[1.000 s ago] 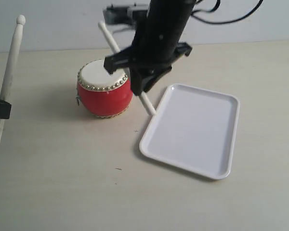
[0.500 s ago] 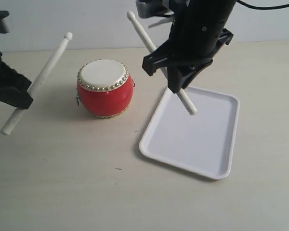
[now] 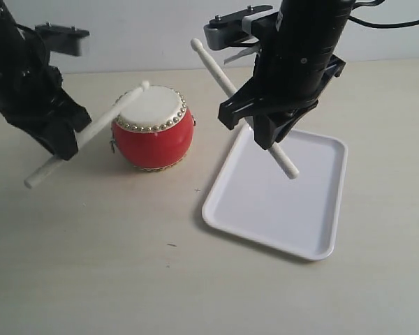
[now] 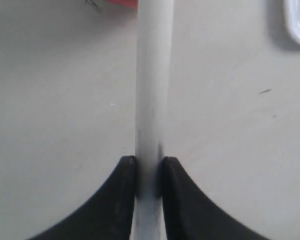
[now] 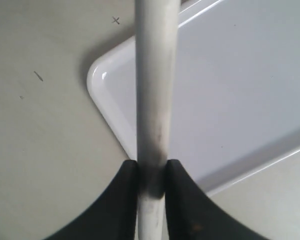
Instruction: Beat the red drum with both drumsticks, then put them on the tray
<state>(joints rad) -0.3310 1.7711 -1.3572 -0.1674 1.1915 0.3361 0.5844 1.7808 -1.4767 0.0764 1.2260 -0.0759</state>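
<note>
Since half a second ago the left gripper (image 3: 61, 142) has swung in from the table's (image 3: 91, 272) left edge toward the drum (image 3: 153, 136). The left stick (image 3: 91, 130), which was raised clear of the drum, now slants down with its rounded tip at the far rim of the drum's white skin. Whether the tip touches the skin cannot be told. The left wrist view shows the black fingers pressed against this stick from both sides, pinching it near its butt end.

The drum has not moved. It stands upright toward the table's far edge, left of the middle.

The right gripper (image 3: 269, 134) has shifted a little toward the right edge and slightly lower. The right stick (image 3: 227, 82) is tilted steeply, its rounded tip up and pointing toward the far edge, above and to the right of the drum and apart from it. Its butt end hangs over the far middle part of the tray (image 3: 265, 209). In the right wrist view the fingers are clamped on this stick, with the tray's corner beneath it.

The tray lies flat where it was, right of the middle, turned at an angle to the table's edges and just beside the drum without touching it.
</note>
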